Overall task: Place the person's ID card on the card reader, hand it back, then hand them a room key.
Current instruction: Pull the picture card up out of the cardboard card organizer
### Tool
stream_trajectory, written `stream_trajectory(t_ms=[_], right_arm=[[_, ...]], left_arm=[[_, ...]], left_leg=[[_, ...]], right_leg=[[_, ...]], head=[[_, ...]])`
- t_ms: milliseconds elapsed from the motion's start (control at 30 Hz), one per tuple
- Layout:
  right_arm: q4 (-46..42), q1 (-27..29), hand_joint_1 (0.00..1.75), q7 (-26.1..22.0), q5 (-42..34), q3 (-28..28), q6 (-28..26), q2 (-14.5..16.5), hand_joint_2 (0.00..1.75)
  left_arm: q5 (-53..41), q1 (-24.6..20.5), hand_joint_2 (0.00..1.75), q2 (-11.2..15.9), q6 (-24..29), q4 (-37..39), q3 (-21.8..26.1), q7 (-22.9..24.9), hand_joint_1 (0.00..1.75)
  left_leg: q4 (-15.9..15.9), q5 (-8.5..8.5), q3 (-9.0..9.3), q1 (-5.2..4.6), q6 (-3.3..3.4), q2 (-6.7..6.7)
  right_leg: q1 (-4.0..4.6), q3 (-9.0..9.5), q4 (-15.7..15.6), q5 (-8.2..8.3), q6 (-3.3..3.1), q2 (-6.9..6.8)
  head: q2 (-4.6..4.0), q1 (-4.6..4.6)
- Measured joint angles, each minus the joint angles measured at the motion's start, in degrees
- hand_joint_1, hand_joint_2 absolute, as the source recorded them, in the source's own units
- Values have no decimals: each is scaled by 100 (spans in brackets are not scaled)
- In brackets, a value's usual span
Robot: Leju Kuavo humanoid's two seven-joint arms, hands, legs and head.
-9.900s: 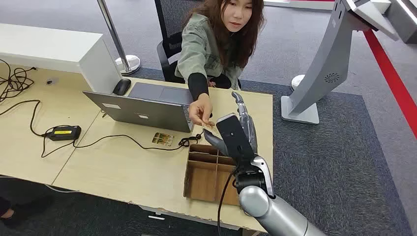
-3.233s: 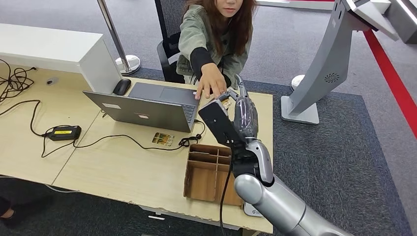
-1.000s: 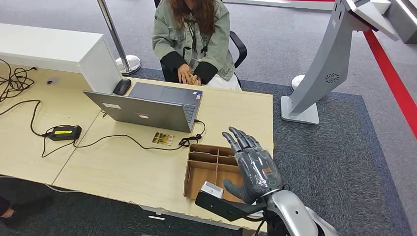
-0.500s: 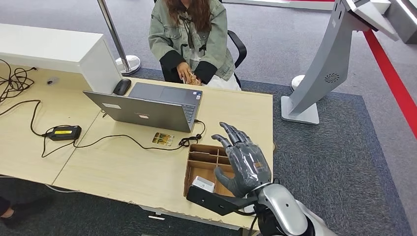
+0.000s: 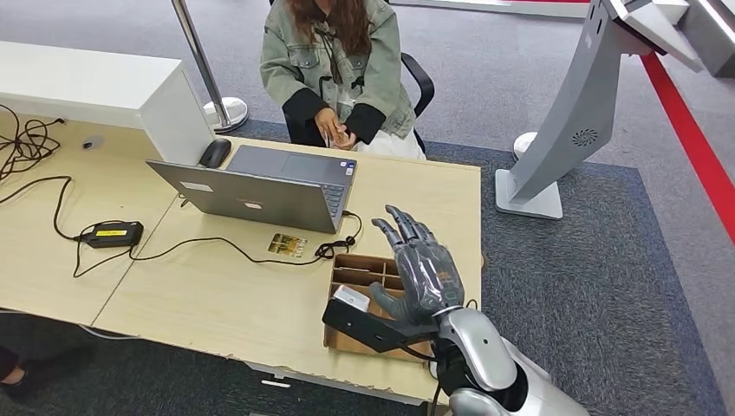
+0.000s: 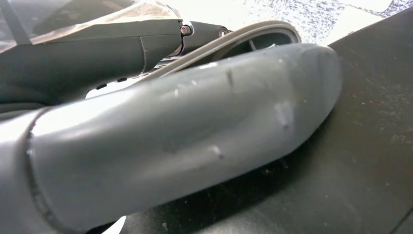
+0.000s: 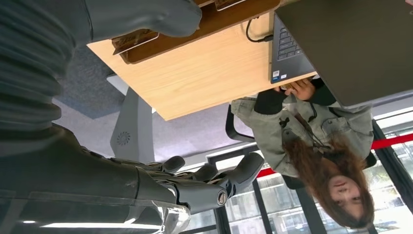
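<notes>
Right hand [image 5: 425, 273] hovers empty, fingers spread, above the cardboard tray [image 5: 351, 286] at the worktop's [image 5: 217, 295] near right. Far across, the seated person [image 5: 338, 61] holds the ID card [image 5: 347, 136].

A light wooden desk [image 5: 217, 299] holds an open grey laptop [image 5: 260, 186], with a black mouse [image 5: 213, 152] just beside it. A black power adapter [image 5: 111, 234] lies among trailing cables. A grey kiosk stand [image 5: 581, 113] rises from dark carpet beyond the desk's end.
</notes>
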Motion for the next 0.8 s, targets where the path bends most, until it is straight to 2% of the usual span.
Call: stream_trajectory(t_ms=[367,800], right_arm=[[664,-44,43,-5,-18,-63,-245,102,175],[803,179,45,98,132,-356,-261,-108,175]], left_arm=[[3,0,0,0,1,0,0,0,0],[18,0,0,0,10,1,2,0,0]], left_leg=[[0,0,1,-1,0,0],[0,0,2,-1,0,1]], right_leg=[[-1,-1,0,0,0,0],[-1,-2,-1,0,0,1]], head=[[0,-1],[0,-1]])
